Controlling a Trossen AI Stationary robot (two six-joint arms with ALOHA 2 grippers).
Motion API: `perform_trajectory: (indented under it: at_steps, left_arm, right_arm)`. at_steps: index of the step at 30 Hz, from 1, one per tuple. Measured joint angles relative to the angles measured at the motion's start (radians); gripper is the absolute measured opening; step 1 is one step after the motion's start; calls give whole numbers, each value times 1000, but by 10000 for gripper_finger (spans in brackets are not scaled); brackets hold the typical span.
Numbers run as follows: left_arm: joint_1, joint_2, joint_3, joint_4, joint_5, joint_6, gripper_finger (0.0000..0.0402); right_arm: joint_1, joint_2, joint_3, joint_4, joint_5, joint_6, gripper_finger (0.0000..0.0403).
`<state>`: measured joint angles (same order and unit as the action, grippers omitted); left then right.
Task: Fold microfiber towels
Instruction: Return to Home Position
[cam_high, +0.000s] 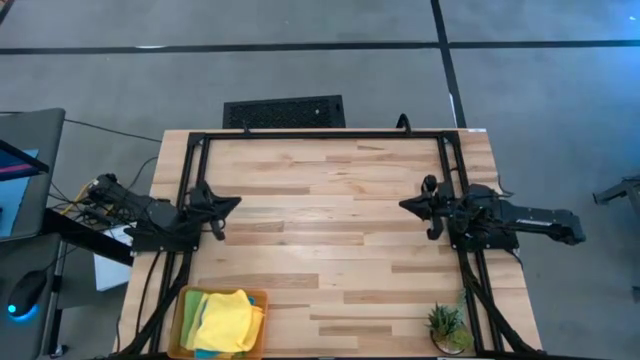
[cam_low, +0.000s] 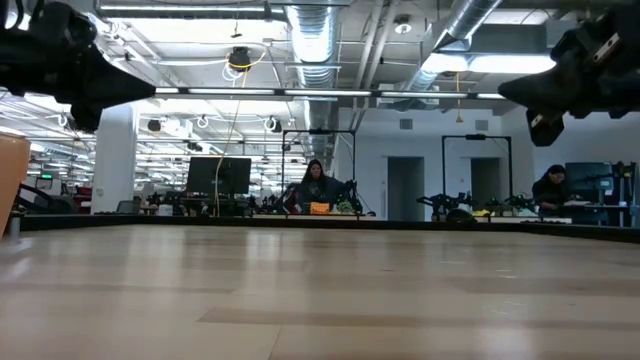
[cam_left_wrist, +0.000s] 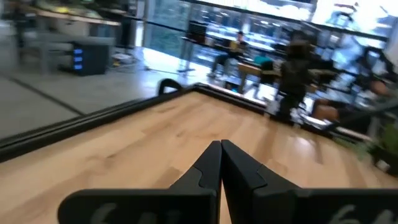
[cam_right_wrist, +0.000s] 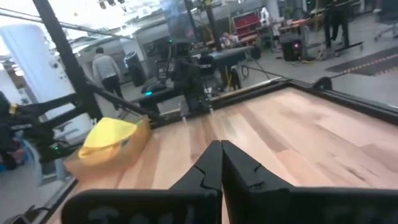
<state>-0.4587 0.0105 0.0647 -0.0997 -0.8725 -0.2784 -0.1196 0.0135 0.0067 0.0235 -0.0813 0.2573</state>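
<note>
Your left pincer (cam_left_wrist: 219, 149) and right pincer (cam_right_wrist: 220, 148) hang closed on nothing at opposite table (cam_high: 330, 225) edges, likely parked clear because the microfiber towels (cam_high: 228, 320) already lie piled in the orange tray (cam_high: 178, 322) near the left arm.

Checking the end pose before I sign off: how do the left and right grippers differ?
The left gripper sits at the left edge of the table pointing right, the right gripper at its right edge pointing left. The left one is nearer the orange tray of towels, the right one nearer the potted plant. Both are shut and empty.
</note>
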Motion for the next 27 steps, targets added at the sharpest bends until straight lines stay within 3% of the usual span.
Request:
perform_trajectory:
  at_steps: [8, 17, 27]
  left_arm:
    - [0, 0, 1, -21, -179, -77, 0]
    - [0, 0, 1, -26, -187, 127, 0]
    - [0, 0, 1, -28, -187, 142, 0]
  right_arm:
    - [0, 0, 0, -1, 8, -122, 35]
    - [0, 0, 0, -1, 8, -134, 32]
    - [0, 0, 0, -1, 8, -134, 32]
